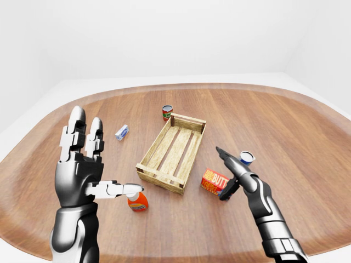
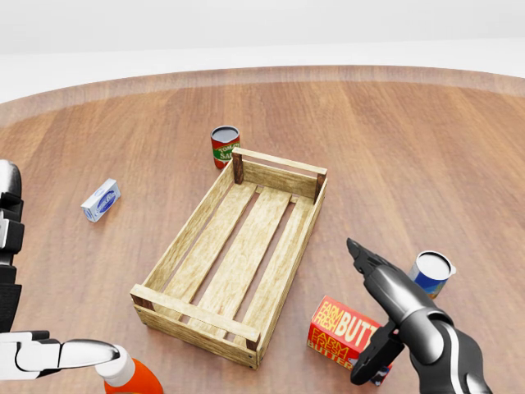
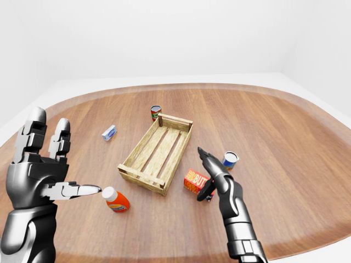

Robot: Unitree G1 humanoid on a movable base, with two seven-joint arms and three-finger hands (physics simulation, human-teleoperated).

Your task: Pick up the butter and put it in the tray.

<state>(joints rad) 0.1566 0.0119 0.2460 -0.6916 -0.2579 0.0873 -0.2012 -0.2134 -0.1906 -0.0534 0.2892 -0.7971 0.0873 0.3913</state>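
The left hand (image 1: 82,164) stands raised at the left of the left-eye view, fingers spread wide and upright, thumb pointing right over the orange bottle (image 1: 137,201) with its white cap. The right hand (image 2: 381,320) reaches in from the lower right, fingers wide apart: one points up and left over the table (image 1: 307,142), a dark one hangs down at the butter's right end. I cannot tell whether it touches the box.

The butter (image 2: 344,332), a red carton, lies flat just beside the near right corner of the tray (image 2: 205,238), outside it. It reads "FARM FRESH BUTT…", the rest hidden by the hand. A blue cup with a white lid (image 2: 432,271) stands just right of the hand.

The tray is a slatted wooden crate lying slantwise at the table's middle. Bare wood lies open to its right, and much also to its left.

Further off, a small blue-and-white box (image 2: 101,199) lies well left of the tray. A red-and-green can (image 2: 225,146) stands by the tray's far corner, its label partly readable.

The round table has a paler rim; white floor and walls lie beyond.
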